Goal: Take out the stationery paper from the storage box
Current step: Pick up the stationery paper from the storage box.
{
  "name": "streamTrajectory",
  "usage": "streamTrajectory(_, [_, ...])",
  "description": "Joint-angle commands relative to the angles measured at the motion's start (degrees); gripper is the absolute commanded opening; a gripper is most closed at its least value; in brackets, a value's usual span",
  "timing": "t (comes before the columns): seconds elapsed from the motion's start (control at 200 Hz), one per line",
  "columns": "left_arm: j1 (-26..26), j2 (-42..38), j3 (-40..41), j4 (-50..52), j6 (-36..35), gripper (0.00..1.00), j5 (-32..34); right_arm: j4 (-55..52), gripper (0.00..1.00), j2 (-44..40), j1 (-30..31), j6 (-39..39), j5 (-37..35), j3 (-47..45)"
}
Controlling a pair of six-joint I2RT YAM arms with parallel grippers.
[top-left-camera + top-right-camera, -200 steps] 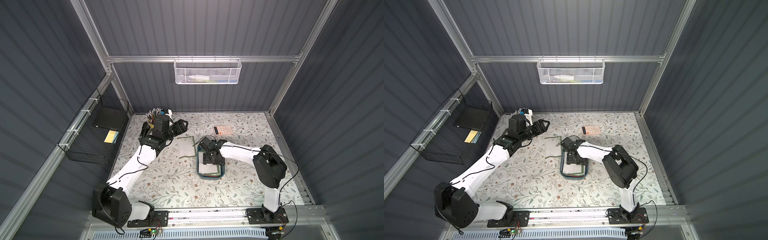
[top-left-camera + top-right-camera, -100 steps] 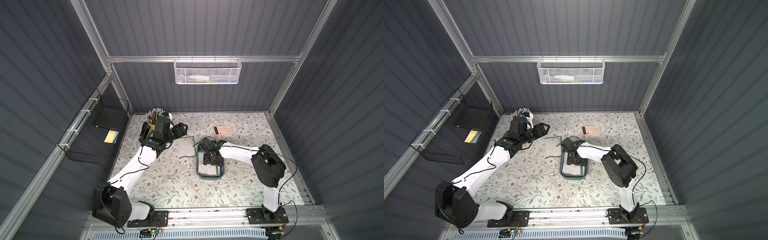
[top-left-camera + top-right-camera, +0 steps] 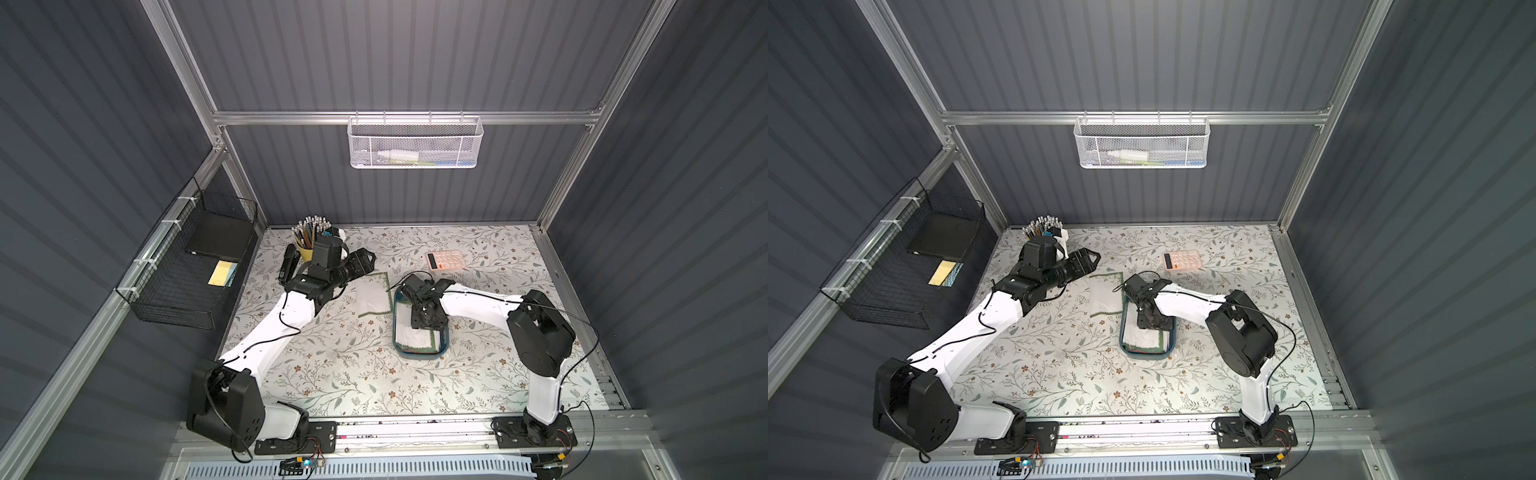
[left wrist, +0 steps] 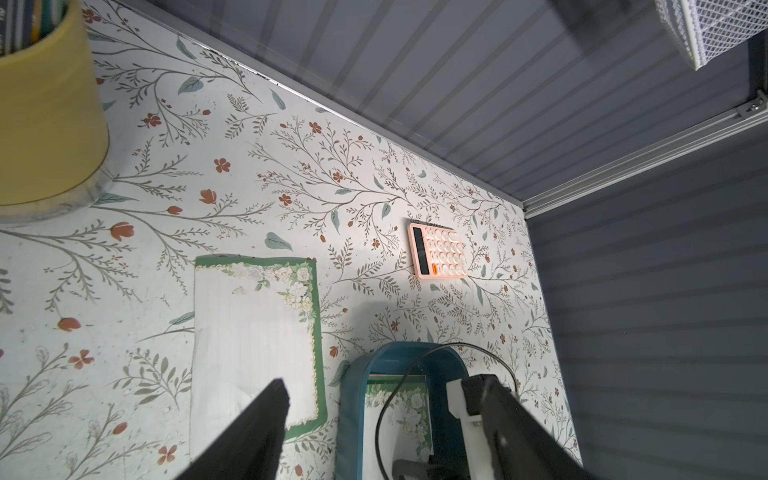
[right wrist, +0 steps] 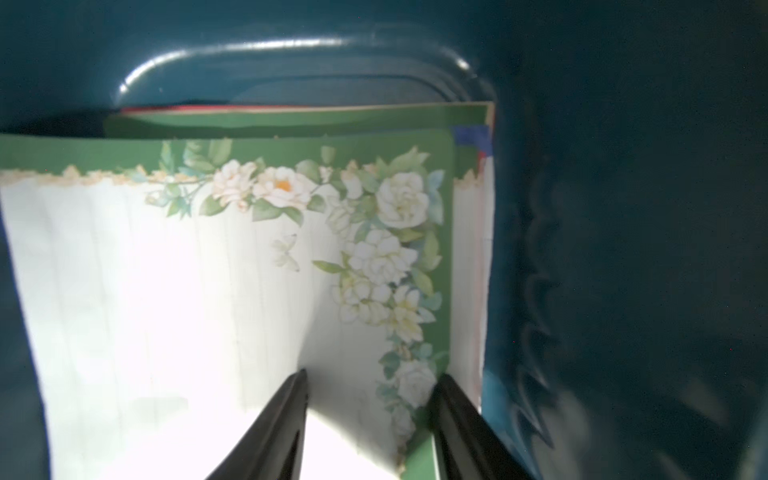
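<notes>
Your right claw (image 5: 370, 374), down in the storage box (image 3: 419, 355), is narrowing onto the top green-bordered stationery sheet (image 5: 208, 270), not yet clamped, so another removal looks to be starting; your left claw (image 4: 374, 386) is hanging spread beside the loose sheet (image 3: 372, 297) lying left of the box.

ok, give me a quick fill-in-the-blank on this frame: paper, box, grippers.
1. The sheet lying on the table beside the box has a ___ border.
2. The right gripper reaches down into the ___.
3. The left gripper hangs above the table with its jaws ___.
4. The pencils stand in a ___ cup.
Missing words: green; box; open; yellow.
</notes>
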State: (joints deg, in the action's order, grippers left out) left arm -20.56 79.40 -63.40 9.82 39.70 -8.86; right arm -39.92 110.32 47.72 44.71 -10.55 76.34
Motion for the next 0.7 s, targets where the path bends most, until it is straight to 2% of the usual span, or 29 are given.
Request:
streamTrajectory(0.0, [0.0, 0.6, 0.5, 0.5, -0.8, 0.76, 0.4, -1.8, 0.45, -2.1, 0.2, -0.1, -2.0, 1.0])
streamTrajectory(0.16, [0.0, 0.8, 0.7, 0.4, -0.8, 0.76, 0.5, -1.3, 0.37, -2.2, 0.2, -0.9, -1.6, 0.7])
streamTrajectory(0.3, [0.0, 0.7, 1.0, 0.4, -0.4, 0.76, 0.4, -0.7, 0.18, -2.3, 0.2, -1.2, -1.1, 0.2])
streamTrajectory(0.405, [0.0, 0.6, 1.3, 0.4, -0.5, 0.76, 0.7, -0.1, 0.11, -2.5, 0.3, -1.3, -0.8, 0.1])
streamTrajectory(0.6, [0.0, 0.9, 1.3, 0.5, -0.5, 0.76, 0.7, -0.4, 0.00, -2.8, 0.3, -1.5, -1.1, 0.0])
streamTrajectory(0.695, [0.0, 1.1, 1.2, 0.5, -0.5, 0.76, 0.4, -1.1, 0.00, -3.6, 0.3, -1.5, -1.7, 0.0])
